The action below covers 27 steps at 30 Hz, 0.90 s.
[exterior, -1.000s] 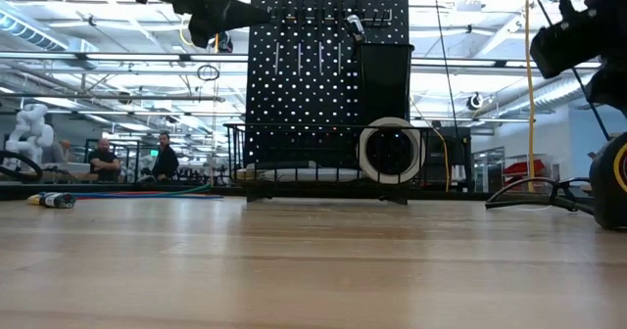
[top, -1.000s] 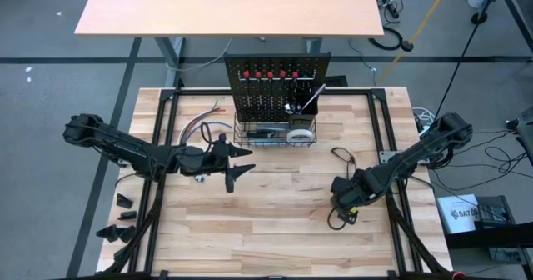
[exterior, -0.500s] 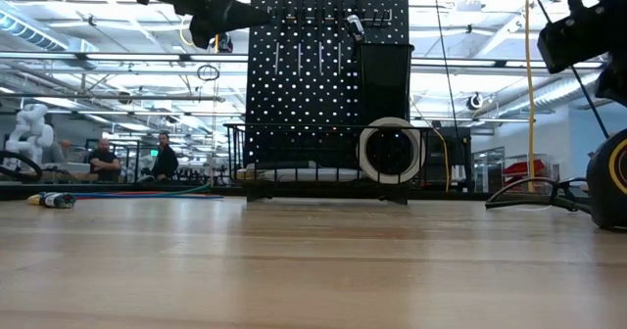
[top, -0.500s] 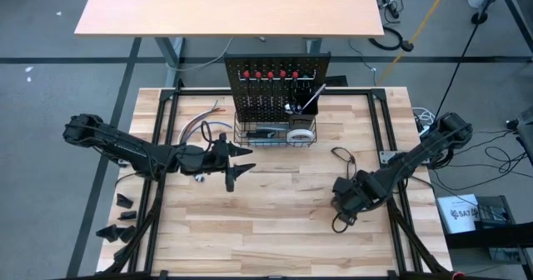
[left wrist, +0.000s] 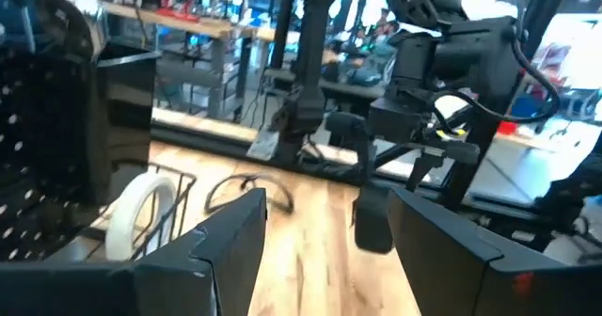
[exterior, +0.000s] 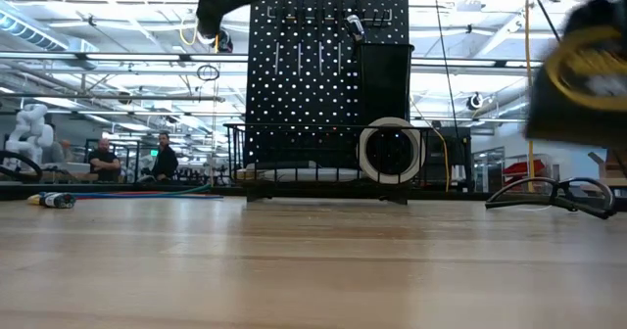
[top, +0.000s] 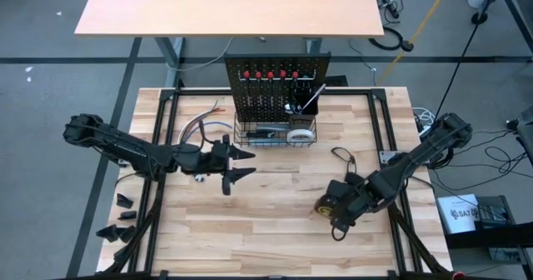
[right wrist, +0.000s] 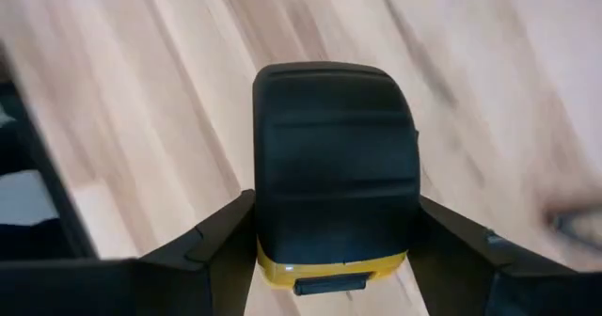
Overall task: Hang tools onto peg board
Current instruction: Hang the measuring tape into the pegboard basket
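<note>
The black peg board (top: pixel 279 80) stands upright at the table's far middle, also seen in the low view (exterior: pixel 323 74). A wire basket (top: pixel 254 137) along its base holds a white tape roll (top: pixel 300 134). My right gripper (top: pixel 337 205) is at the near right, shut on the yellow-black tape measure (right wrist: pixel 334 165), which also shows in the low view (exterior: pixel 588 74). My left gripper (top: pixel 241 165) hangs open and level, left of the basket, with nothing between its fingers (left wrist: pixel 226 250). My right gripper pinches the tape measure between its two fingers, one on each side of the black case (right wrist: pixel 268 213). The fingers come steeply from above, slanting down. The tape measure is lifted clear of the table (exterior: pixel 588 74).
A dark looped item (top: pixel 340 155) lies on the table right of the basket, also seen low (exterior: pixel 554 194). Coloured wires (top: pixel 204 122) lie left of the board. A small item (top: pixel 200 178) lies under my left arm. Bare wood spreads across the near middle (top: pixel 275 222).
My right gripper has risen with the tape measure, which stood on the table at the right a second ago and now hangs clear of it. It has also gone a little toward the table's left. My left gripper has turned slightly in place.
</note>
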Each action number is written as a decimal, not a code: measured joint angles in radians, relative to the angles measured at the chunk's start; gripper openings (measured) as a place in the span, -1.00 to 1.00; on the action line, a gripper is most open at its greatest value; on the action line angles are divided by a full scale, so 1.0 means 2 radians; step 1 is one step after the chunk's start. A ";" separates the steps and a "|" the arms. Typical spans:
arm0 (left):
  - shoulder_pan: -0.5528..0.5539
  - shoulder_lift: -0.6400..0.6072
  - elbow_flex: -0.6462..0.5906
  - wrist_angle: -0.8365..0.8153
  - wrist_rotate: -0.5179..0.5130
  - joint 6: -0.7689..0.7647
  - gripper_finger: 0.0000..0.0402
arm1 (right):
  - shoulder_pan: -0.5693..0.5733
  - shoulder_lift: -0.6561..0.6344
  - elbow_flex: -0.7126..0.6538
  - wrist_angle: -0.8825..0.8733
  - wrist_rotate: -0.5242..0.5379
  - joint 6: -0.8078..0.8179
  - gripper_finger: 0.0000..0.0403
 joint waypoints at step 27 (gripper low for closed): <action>0.033 -0.098 -0.015 -0.249 0.039 -0.028 0.12 | -0.202 0.232 0.337 0.000 0.072 -0.452 0.11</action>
